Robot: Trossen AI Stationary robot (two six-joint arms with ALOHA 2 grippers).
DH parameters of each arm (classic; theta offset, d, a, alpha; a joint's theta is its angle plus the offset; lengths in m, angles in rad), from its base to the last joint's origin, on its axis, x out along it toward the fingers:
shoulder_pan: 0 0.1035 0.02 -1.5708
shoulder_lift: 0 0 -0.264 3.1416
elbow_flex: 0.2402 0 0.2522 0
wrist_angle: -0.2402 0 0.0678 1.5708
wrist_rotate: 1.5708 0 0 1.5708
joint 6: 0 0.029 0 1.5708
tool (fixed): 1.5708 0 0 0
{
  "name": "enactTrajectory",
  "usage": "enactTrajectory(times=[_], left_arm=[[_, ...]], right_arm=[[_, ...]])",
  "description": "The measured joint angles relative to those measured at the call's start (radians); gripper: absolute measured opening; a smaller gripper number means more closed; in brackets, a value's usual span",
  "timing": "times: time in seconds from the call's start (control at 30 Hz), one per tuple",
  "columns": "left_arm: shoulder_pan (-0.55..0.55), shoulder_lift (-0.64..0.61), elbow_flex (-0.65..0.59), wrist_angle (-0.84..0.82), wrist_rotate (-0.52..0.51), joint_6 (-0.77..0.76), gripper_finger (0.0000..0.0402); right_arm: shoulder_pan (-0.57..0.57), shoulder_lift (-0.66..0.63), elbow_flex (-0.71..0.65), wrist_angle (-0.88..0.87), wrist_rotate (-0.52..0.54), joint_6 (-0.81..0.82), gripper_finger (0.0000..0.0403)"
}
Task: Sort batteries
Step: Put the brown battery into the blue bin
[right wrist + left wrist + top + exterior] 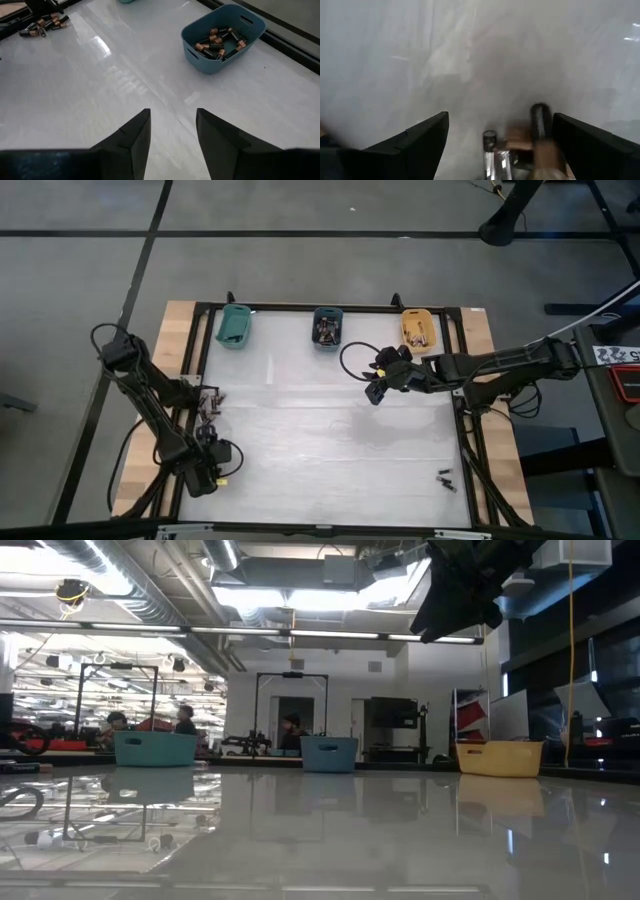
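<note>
My left gripper (206,472) stands near the table's front left corner, pointing down, low over the white top. It is open (497,145). A few batteries lie between its fingers, among them a silvery-ended one (490,146) and a dark one (540,118) with a coppery band. I cannot tell whether the fingers touch them. My right gripper (378,388) hovers high over the middle of the table, slanting down, open (173,131) with nothing between its fingers. A loose pile of batteries (210,402) lies on the table at the left edge, and a few more batteries (446,477) lie near the front right.
Three small bins stand along the far edge: teal (233,326), blue (327,327) holding several batteries (220,41), and yellow-orange (418,327) also with some inside. A black frame rail (465,430) borders the white top. People stand in the room beyond (185,720).
</note>
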Motion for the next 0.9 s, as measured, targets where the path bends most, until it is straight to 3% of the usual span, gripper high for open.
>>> enactTrajectory(times=[0.9], left_arm=[[0.025, 0.047, 0.023, 0.073, 0.021, 0.038, 0.0344]], right_arm=[[0.000, 0.000, 0.000, 0.000, 0.002, 0.000, 0.0159]])
